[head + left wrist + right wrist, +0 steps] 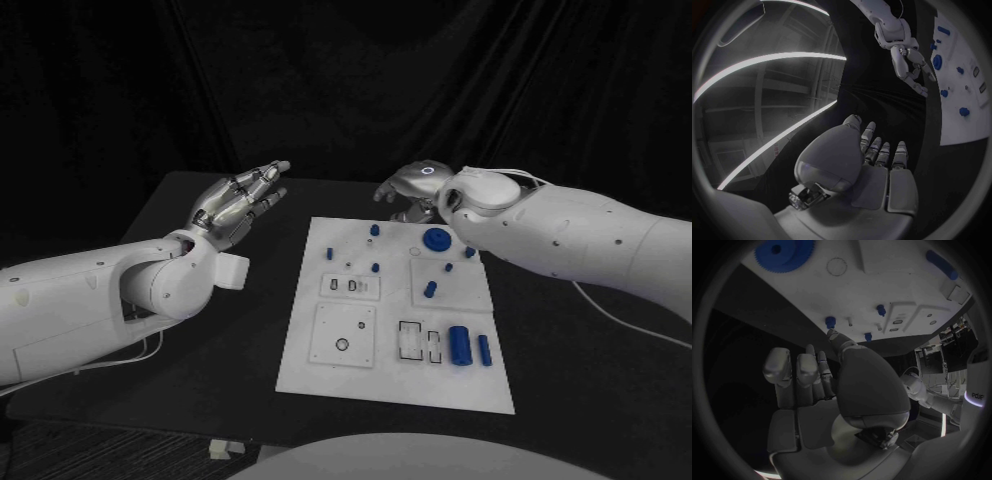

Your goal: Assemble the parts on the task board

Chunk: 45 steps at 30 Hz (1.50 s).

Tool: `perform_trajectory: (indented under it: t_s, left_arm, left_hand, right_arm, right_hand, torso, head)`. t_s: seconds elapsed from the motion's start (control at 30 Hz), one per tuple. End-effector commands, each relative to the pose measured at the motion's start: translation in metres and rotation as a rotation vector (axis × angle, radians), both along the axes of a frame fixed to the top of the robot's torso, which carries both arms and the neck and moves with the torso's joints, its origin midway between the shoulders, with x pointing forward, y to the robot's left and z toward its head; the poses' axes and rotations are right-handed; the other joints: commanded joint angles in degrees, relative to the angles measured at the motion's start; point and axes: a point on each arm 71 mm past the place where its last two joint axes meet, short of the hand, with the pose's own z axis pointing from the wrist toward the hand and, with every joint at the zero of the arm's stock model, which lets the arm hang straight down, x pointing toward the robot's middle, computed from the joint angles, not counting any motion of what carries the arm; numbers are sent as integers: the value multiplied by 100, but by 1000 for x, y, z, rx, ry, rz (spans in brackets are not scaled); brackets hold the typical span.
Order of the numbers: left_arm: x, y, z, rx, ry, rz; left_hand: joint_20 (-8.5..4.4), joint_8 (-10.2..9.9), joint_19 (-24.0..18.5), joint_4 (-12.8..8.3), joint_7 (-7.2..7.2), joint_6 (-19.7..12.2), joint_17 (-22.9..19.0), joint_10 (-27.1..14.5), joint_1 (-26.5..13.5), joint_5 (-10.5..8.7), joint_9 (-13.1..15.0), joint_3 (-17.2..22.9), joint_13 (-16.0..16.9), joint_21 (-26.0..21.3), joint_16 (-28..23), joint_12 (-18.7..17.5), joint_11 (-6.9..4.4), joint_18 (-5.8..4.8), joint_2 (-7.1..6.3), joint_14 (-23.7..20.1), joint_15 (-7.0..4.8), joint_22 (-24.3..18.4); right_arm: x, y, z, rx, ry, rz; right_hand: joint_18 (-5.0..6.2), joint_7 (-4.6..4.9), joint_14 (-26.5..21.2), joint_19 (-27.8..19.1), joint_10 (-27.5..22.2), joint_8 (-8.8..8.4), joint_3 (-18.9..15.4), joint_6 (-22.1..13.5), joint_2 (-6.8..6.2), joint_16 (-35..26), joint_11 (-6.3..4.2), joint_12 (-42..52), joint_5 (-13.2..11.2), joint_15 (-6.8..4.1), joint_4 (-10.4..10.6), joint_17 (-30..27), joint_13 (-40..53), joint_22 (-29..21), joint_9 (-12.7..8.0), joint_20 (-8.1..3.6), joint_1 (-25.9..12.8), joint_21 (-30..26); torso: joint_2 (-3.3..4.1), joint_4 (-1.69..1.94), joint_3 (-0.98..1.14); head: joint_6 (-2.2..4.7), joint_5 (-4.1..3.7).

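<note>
We hold both hands clear of the white board (392,385), which lies on the black counter (216,330) between the two arms. Our left hand (238,200) hovers to the side of the board with its fingers apart and straight, holding nothing. Our right hand (415,190) hangs just beyond the board's far edge; in the right wrist view its fingers (798,375) are partly curled and empty.

Location of the parts, relative to the right hand:
- The blue gear (437,238) lies just below the hand, nearest of all.
- Several small blue pegs (375,230) stand close by, along the board's far rows.
- The large blue cylinder (460,344) and a slimmer blue pin (485,349) lie well away, at the near end of the board, clear of the right forearm.

Hazards from this position, in our judgement:
- The pegs stand close together. A wide-spread hand descending on one may knock its neighbours over or out of their seats.
- The right arm crosses above the board. Reaching back for the cylinder may sweep the forearm across standing parts.
- The small parts give little surface to grip. A shallow pinch may let a peg slip and roll onto the counter.
- The board appears unclamped. Sideways pressure during insertion may shift it and spoil alignment.
- Both hands converging on the far end may collide.
</note>
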Motion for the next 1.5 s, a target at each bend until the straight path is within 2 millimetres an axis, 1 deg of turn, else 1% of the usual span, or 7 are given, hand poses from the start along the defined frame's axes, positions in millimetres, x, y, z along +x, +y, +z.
perform_trajectory:
  t_s: [0.03,0.37,0.6,0.7,0.83,1.1,1.5]
  left_arm:
    - [0,0,3,-8,-13,-7]
    - [1,3,2,-6,-12,-2]
    - [3,2,1,-6,-9,-8]
    - [3,2,1,-6,-7,-10]
    - [4,2,0,-5,-5,-10]
    - [4,2,0,-3,-3,-9]
    - [4,3,0,-3,-2,-9]
  left_hand:
    - [51,26,-8,-7,11,35,-2,-7,50,37,6,34,4,-27,9,38,33,78,-7,3,34,-2]
    - [53,29,-7,-9,11,41,-1,-5,54,38,6,39,5,-26,11,42,33,78,-10,4,35,-1]
    - [55,30,-8,-14,12,39,-1,-11,64,43,6,53,3,-27,11,44,35,78,-11,4,38,-2]
    - [57,32,-8,-15,13,39,4,-10,69,45,6,62,4,-27,22,48,36,78,-10,9,43,-2]
    - [60,35,-8,-15,16,41,8,-12,75,46,6,76,4,-27,30,54,39,76,-11,14,50,-2]
    - [64,40,-8,-13,16,47,13,-14,80,46,6,88,4,-27,40,61,41,72,-16,19,61,-3]
    - [67,44,-7,-9,19,50,17,-13,82,46,6,97,5,-26,50,68,45,69,-22,25,67,-2]
  right_arm:
    - [-6,-12,15,79,-39,-8]
    - [-24,-73,19,101,48,-121]
    - [-31,-96,5,84,73,-180]
    - [-32,-103,0,68,77,-205]
    - [-32,-111,-6,44,95,-238]
    - [-31,-115,-17,7,132,-281]
    - [-27,-110,-28,4,133,-282]
  right_hand:
    - [0,21,-3,26,257,21,-34,56,77,-11,-23,176,-12,-25,17,-25,92,18,-36,-26,4,-19]
    - [4,190,-46,1,409,48,-182,298,75,-43,-7,930,-291,-21,156,-95,593,57,-139,-38,-44,-121]
    - [67,279,-207,-209,769,72,-484,505,53,-161,-225,2924,-258,-140,232,-310,2034,-55,-211,-110,-140,-417]
    - [3,277,691,-29,2238,166,-686,830,111,1082,-353,6972,-292,-126,424,2269,6062,231,-170,-139,-347,-218]
    - [-156,325,1303,501,3689,210,-826,987,80,1640,-356,8425,-262,-137,633,3699,7958,815,-33,-121,-533,436]
    - [-381,315,1326,1279,3689,165,-807,958,-5,1655,-361,8425,-19,-168,827,3746,7958,1509,133,-169,-517,1331]
    - [-363,338,1326,1237,3689,100,-712,873,12,1655,-339,8425,414,-152,728,3746,7958,1497,172,-160,-326,1277]
  torso:
    - [-4,-4,4]
    - [-61,-28,-14]
    - [-107,-47,-28]
    - [-116,-47,-32]
    - [-121,-69,-28]
    - [-122,-79,-25]
    - [-121,-65,-28]
  head:
    - [-7,39]
    - [-51,62]
    - [-79,33]
    - [-97,55]
    - [-99,88]
    - [-103,76]
    - [-128,118]
